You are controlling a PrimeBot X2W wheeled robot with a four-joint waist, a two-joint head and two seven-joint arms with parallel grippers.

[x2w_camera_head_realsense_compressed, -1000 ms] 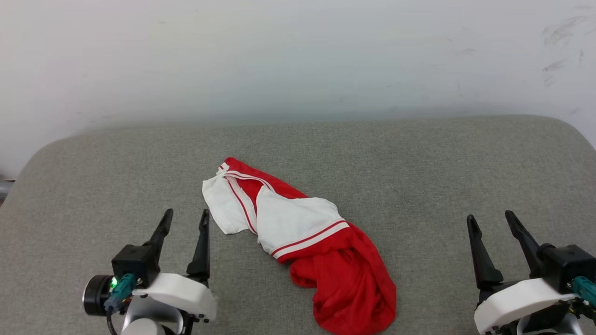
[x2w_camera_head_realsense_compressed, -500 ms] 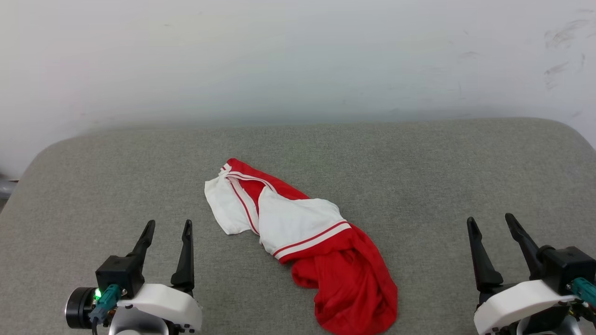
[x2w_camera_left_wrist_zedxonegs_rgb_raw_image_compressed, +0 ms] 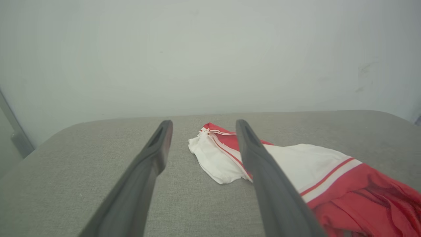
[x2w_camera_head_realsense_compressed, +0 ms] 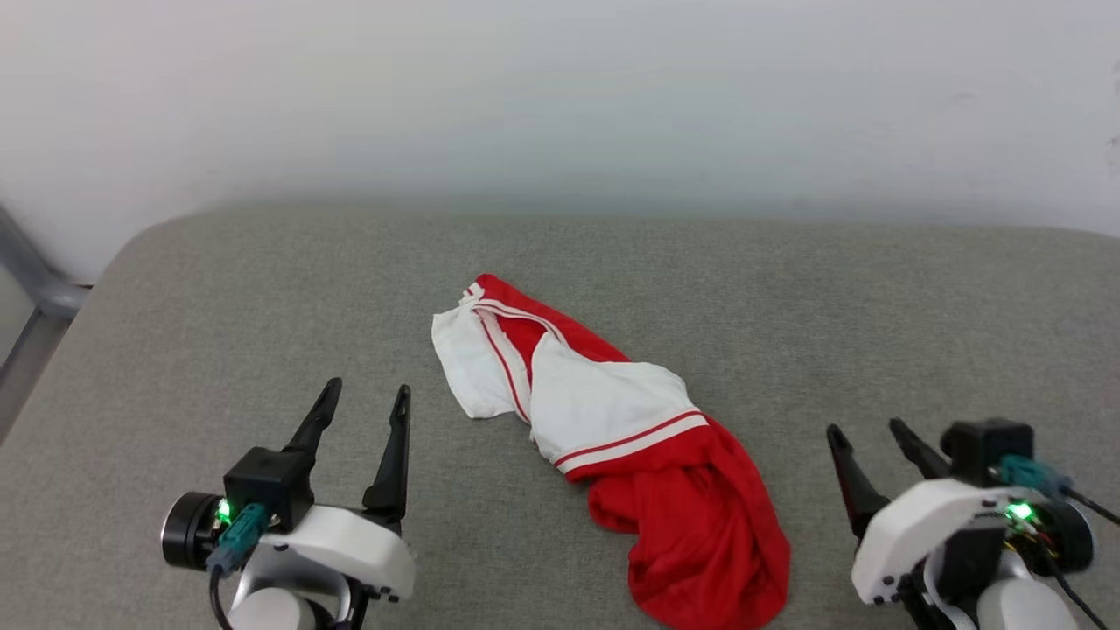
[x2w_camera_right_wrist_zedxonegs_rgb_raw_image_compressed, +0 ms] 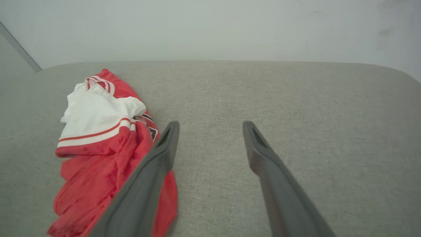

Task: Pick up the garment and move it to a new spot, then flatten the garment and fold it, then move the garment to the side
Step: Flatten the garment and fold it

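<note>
- First, what changed. The whole head view has swung, so a grey metal frame [x2w_camera_head_realsense_compressed: 39,293] now peeks in at the left edge. The scuffs on the wall [x2w_camera_head_realsense_compressed: 560,87] have mostly slipped out on the right. That's the camera turning, not the stuff moving.
- The garment [x2w_camera_head_realsense_compressed: 612,420] hasn't budged as far as we can see, same crumple and same folds as a second ago. It lies around the middle of the grey fabric bench [x2w_camera_head_realsense_compressed: 219,289], slanting from far left to near right. The white sleeves are at the far end and the red body is bunched at the near end.
- The right end effector [x2w_camera_head_realsense_compressed: 863,426] has come in closer to the red end than half a second ago. It has also rolled over, so its green light [x2w_camera_head_realsense_compressed: 1018,510] now faces up. Its fingers are spread wide with nothing between them, and it isn't touching the cloth.
- The left end effector [x2w_camera_head_realsense_compressed: 367,387] sits about as far from the white sleeve as half a second ago, near but apart. It's spread wide too and holds nothing.
- Writing: the right wrist view catches a bit of black, white-outlined numerals [x2w_camera_right_wrist_zedxonegs_rgb_raw_image_compressed: 149,126] tucked in a fold by the striped sleeve hem. There's too little showing for us to read them, and we can't make out any brand or label.
</note>
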